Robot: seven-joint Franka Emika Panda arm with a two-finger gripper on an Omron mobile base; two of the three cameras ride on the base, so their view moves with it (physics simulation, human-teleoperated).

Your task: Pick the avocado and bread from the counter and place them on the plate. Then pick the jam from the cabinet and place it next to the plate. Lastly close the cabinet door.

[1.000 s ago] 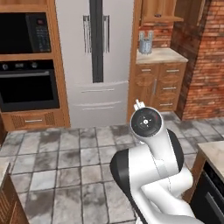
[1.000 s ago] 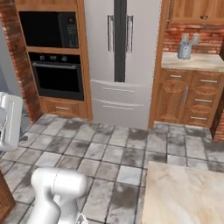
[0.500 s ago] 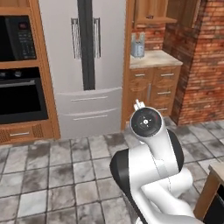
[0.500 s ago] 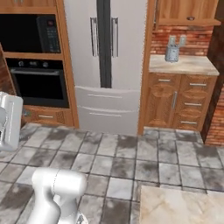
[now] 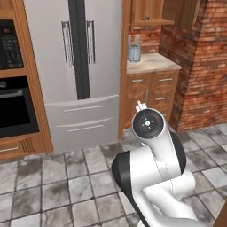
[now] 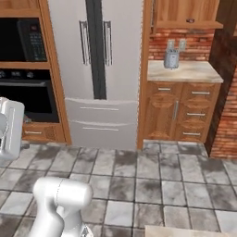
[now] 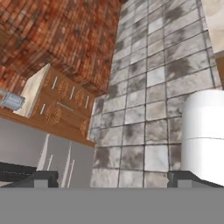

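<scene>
While the arm (image 5: 155, 177) sits folded low over the tiled floor (image 6: 139, 185), the gripper (image 7: 109, 179) shows two dark tips set far apart w/ nothing between, so it's spread wide, holding nothing. Counter (image 6: 183, 71) runs betw. the steel fridge (image 6: 99, 69) & a brick wall (image 5: 199, 66), a grey metal holder (image 6: 172, 58) near its back edge. Oven (image 6: 28, 92) is left of the fridge. Can't make out plate, avocado, bread or jam.

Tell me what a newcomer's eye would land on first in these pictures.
The tall steel fridge fills the middle of the far wall, with a black wall oven built in to its left. Right of the fridge, a small beige counter over wooden drawers holds a grey metal container, against a red brick wall.
</scene>
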